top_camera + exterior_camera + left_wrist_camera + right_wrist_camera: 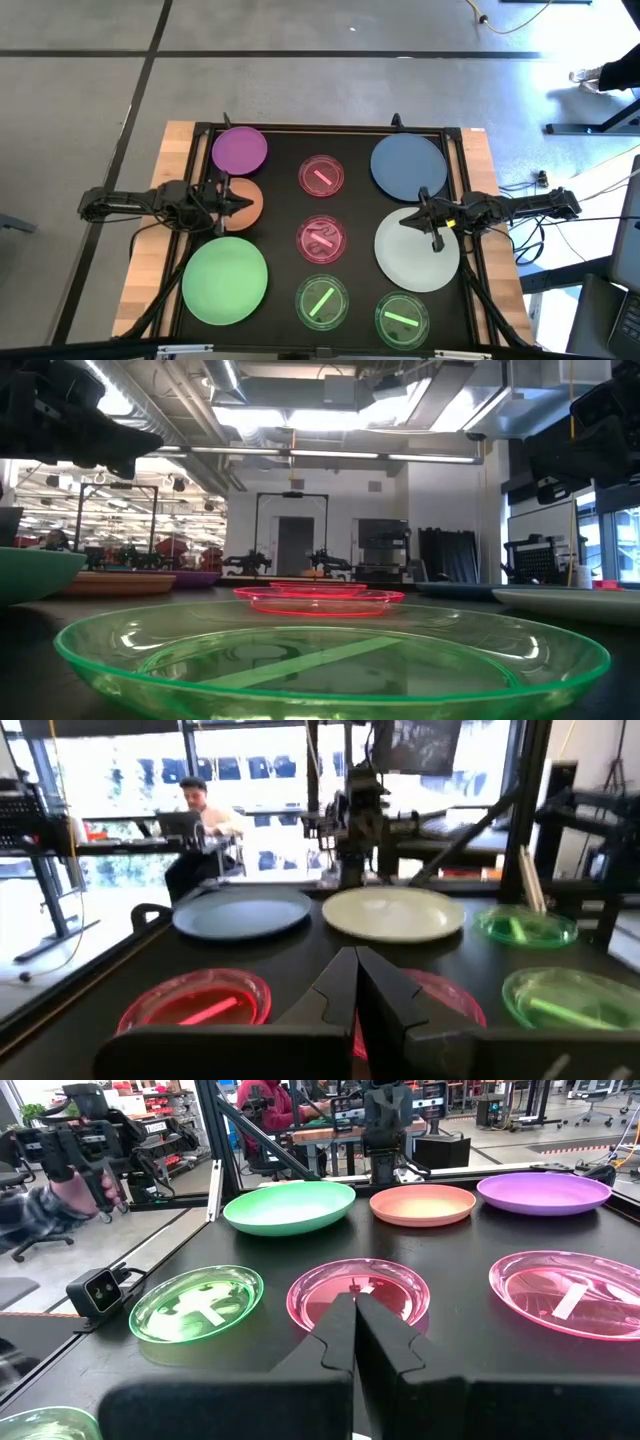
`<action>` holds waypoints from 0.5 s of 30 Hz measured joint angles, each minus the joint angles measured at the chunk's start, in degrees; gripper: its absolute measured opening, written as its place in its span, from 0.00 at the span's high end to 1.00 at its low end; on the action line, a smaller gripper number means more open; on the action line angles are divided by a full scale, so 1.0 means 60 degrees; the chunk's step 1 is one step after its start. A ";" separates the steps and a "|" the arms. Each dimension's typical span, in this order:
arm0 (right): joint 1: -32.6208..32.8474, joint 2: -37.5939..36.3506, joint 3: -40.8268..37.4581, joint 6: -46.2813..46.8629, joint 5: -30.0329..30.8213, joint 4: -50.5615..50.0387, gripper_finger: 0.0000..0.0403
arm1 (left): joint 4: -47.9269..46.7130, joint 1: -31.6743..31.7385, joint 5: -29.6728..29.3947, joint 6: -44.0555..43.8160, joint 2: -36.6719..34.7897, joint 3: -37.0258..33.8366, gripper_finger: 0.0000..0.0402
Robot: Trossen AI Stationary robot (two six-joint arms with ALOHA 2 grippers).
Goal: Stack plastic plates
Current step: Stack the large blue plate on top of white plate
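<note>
Nine plates lie flat and apart on a black mat. On the left are the purple plate (240, 150), the orange plate (247, 210) and the large green plate (224, 282). Two small pink plates (322, 176) (322, 240) and a small green plate (322, 302) run down the middle. The blue plate (408, 165), the white plate (417, 255) and another small green plate (402, 317) are on the right. My left gripper (248, 204) (355, 955) hovers shut over the orange plate. My right gripper (403, 222) (353, 1298) hovers shut over the white plate.
The mat sits in a thin frame on a wooden table (150, 250), with cables along both sides. A small camera (100, 1288) stands at the table's near edge. People sit in the room beyond the table (200, 815). Narrow strips of bare mat separate the plates.
</note>
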 joint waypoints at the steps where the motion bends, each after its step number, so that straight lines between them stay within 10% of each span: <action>1: 0.0000 0.0002 0.0000 0.0000 0.0004 -0.0001 0.99 | 0.0081 0.0000 -0.0004 -0.0041 0.0000 0.0000 0.99; 15: -0.0004 0.0001 -0.0004 0.0206 0.0302 0.0054 0.99 | 0.3537 0.0015 -0.0399 0.0347 0.0011 0.0000 0.99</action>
